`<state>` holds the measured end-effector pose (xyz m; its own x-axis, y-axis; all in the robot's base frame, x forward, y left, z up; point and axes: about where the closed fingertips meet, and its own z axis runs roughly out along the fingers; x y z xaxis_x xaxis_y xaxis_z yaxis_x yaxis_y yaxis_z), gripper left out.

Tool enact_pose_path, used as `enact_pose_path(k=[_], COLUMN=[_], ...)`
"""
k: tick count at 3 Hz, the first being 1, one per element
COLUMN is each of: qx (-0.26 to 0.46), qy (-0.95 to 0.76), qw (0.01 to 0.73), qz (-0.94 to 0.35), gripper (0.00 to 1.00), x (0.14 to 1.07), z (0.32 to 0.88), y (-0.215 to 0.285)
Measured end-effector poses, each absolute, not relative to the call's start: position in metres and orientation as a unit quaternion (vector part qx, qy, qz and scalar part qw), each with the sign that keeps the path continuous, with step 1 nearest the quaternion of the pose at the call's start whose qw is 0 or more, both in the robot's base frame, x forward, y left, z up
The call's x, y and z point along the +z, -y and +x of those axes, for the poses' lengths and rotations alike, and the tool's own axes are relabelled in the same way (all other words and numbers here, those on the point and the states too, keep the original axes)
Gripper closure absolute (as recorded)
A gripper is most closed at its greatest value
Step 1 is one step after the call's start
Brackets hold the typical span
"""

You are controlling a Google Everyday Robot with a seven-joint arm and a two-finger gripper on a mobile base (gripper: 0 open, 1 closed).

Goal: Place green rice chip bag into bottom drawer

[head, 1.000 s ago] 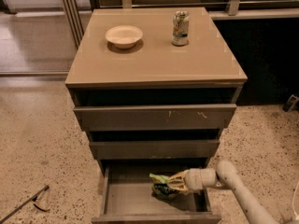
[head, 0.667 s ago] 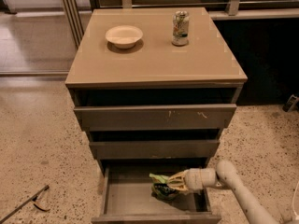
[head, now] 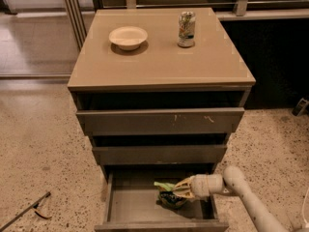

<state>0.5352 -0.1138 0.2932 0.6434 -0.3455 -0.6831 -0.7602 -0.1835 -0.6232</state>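
Observation:
The green rice chip bag (head: 167, 194) sits inside the open bottom drawer (head: 128, 204), right of its middle, crumpled and partly hidden by my hand. My gripper (head: 179, 189) reaches in from the right on a white arm. Its pale fingers (head: 186, 183) are open at the bag's upper right side. The bag looks low in the drawer, at or near the grey floor.
The cabinet top (head: 159, 57) carries a white bowl (head: 128, 36) and a small green-and-white can (head: 186, 29). Two shallower drawers (head: 159, 121) above stand slightly open. A thin dark tool (head: 26, 210) lies on the speckled floor at the left.

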Motion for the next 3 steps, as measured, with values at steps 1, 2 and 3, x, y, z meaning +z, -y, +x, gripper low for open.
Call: enact_pose_path(k=[1,2,3], qx=[0.200,0.200,0.200], qy=[-0.372,-0.372,-0.372], qw=[0.519,0.519,0.519], qz=[-0.743,-0.743,-0.743], gripper=[0.11,0.00,0.00], x=[0.2932,0.2932,0.2932], z=[0.5352,0.5352,0.5352], y=[0.1137,0.1137,0.1137])
